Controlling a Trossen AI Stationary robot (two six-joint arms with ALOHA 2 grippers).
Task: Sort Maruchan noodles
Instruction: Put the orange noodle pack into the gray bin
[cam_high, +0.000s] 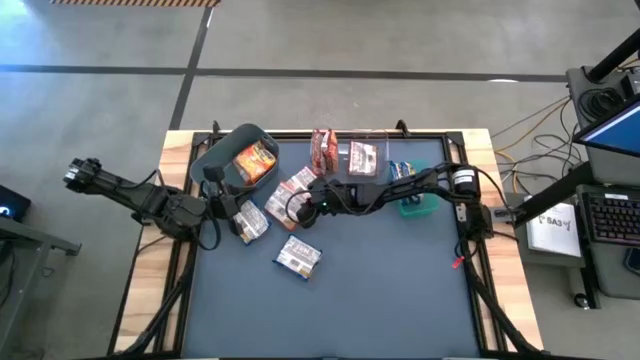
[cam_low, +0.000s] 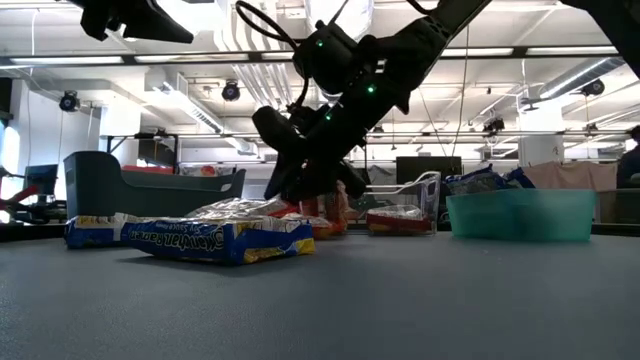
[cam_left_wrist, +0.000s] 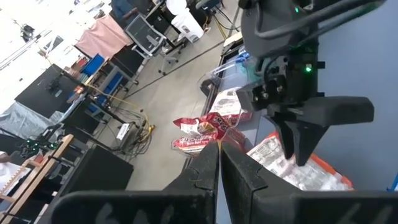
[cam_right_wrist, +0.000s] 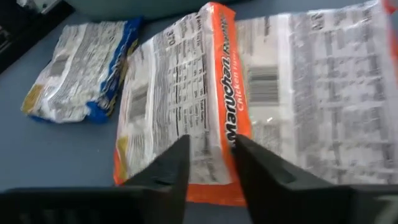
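**Right gripper closing around an orange packet at mid-table**

We are looking down on a dark table where the right gripper (cam_high: 300, 200) is reaching in from the right side and sitting low over a pair of orange-edged Maruchan packets (cam_high: 295, 188) lying side by side. In the right wrist view its two dark fingers (cam_right_wrist: 171, 171) are standing narrow on either side of the orange packet (cam_right_wrist: 211, 99), label side down, with the wrapper's orange edge running up between them; we cannot tell whether the pads are pressing the wrapper yet. A blue-and-white packet (cam_right_wrist: 78, 68) is lying just beside it, and another blue-and-white packet (cam_high: 298, 257) is resting alone nearer the front of the table.

The left gripper (cam_left_wrist: 219, 165) is hanging near the table's left edge with its fingers pressed together and nothing between them.

Along the far side, we are seeing one orange packet in the grey bin (cam_high: 225, 150), maroon-and-white packets (cam_high: 324, 150) at the clear bin (cam_high: 378, 140), and blue packets in the green bin (cam_low: 520, 215) at the right.
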